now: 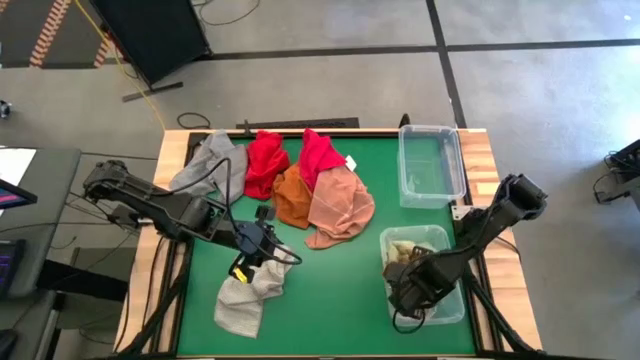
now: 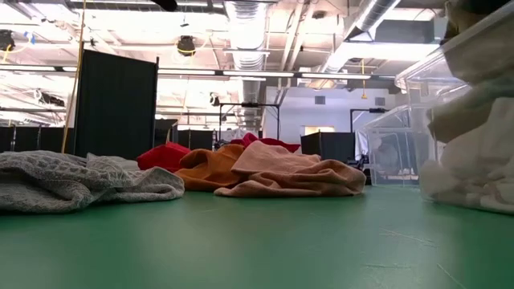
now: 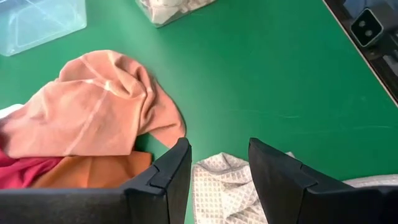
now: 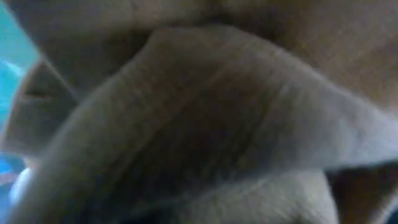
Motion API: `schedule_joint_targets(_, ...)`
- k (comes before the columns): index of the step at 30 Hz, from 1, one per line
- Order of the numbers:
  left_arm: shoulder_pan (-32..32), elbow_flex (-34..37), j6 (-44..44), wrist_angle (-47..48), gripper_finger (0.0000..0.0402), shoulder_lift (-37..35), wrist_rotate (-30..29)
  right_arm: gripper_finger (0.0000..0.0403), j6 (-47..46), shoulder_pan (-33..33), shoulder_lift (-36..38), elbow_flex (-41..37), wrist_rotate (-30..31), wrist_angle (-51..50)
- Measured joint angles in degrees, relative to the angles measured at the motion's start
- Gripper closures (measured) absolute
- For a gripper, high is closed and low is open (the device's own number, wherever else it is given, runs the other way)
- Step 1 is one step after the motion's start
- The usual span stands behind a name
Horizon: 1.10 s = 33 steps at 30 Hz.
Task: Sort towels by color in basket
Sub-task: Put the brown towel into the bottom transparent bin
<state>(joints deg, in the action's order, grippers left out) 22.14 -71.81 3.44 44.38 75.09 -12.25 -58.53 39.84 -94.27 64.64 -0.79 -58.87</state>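
Note:
A white-checked towel (image 1: pixel 245 295) (image 3: pixel 221 186) lies crumpled on the green table near its near edge. My left gripper (image 1: pixel 258 245) (image 3: pixel 217 155) is open right over the towel's far end, one finger on each side. A pile at the far middle holds a grey towel (image 1: pixel 210 165), two red ones (image 1: pixel 265 160) (image 1: pixel 320 155), an orange one (image 1: pixel 292 195) and a pink one (image 1: pixel 340 205) (image 3: pixel 93 106). My right gripper (image 1: pixel 410 285) reaches down into the near clear bin (image 1: pixel 445 240), among pale tan towels (image 4: pixel 199 124) that fill its wrist view. My left gripper comes at the far end of the white-checked towel (image 3: pixel 214 177) from above with a finger on either side. I cannot tell whether the fingers touch the cloth. The towel lies slack on the table.
A second clear bin (image 1: pixel 430 165) (image 2: pixel 393 152) stands empty at the far right of the table. Bare green surface (image 1: pixel 340 300) lies between the checked towel and the near bin. Wooden table edges (image 1: pixel 165 160) frame the mat.

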Motion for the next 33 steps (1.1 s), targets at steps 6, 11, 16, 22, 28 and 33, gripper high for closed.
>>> schedule_joint_targets(6, 0.3, 0.0, -0.1, 0.0, 0.0247, 0.0, 0.0, 0.035, 0.2, -0.3, 0.0, -3.2, -0.5, 5.0)
schedule_joint_targets(11, 0.3, 0.0, -0.3, 0.1, 0.0247, 0.0, 0.0, 0.0347, 0.2, -0.3, 0.9, -3.4, -0.6, 4.9)
schedule_joint_targets(16, 0.4, 0.0, -0.3, 0.6, 0.0247, 0.0, 0.0, 0.0332, -0.8, -0.2, 4.2, -1.5, -0.2, 2.0)
schedule_joint_targets(22, 0.4, 0.0, -1.4, 2.0, 0.0247, 0.0, 1.0, 0.028, -1.5, -0.2, 8.5, 2.5, 1.4, -4.0)
schedule_joint_targets(28, 1.5, 0.0, -2.0, 2.7, 0.0247, 0.0, 1.7, 0.0204, -1.5, -0.2, 12.1, 4.6, 2.1, -5.9)
schedule_joint_targets(33, 3.3, 0.0, -2.8, 3.1, 0.0247, 0.0, 1.8, 0.016, -1.7, -0.2, 15.3, 5.9, 4.3, -5.7)
